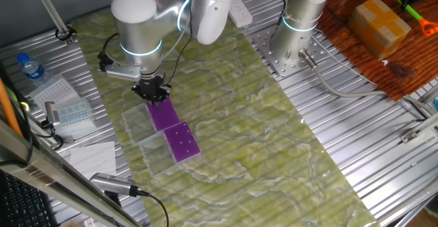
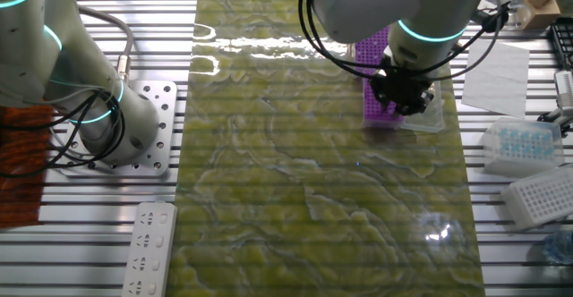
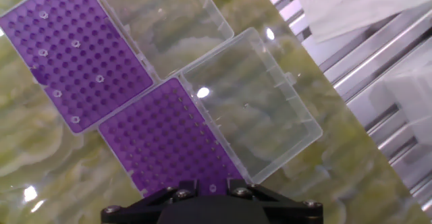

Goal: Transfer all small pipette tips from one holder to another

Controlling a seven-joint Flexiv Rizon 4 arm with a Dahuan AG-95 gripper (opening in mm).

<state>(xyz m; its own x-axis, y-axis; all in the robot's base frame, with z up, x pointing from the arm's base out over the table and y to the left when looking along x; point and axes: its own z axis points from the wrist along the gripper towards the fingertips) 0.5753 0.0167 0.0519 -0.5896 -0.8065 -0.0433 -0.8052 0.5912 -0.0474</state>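
Observation:
Two purple racks lie end to end on the green mat, each with a clear lid folded open beside it. One rack (image 3: 101, 55) (image 1: 181, 141) holds several small pipette tips (image 3: 99, 78), seen as white dots. The other rack (image 3: 162, 143) (image 1: 161, 114) (image 2: 380, 109) shows a single tip (image 3: 212, 187) at the edge nearest me. My gripper (image 3: 211, 183) (image 1: 152, 94) (image 2: 403, 96) hovers low over that end. Its jaws stand a little apart, with purple rack and that tip showing in the gap. Most of the fingers are hidden by the black hand body.
The clear lids (image 3: 250, 102) (image 2: 430, 118) lie beside the racks. A pale blue tip box (image 1: 72, 112) (image 2: 524, 140), a white rack (image 2: 542, 194), a water bottle (image 1: 31, 68) and paper sheets (image 1: 92, 155) sit off the mat. A second arm's base (image 1: 298, 35) stands at the far side.

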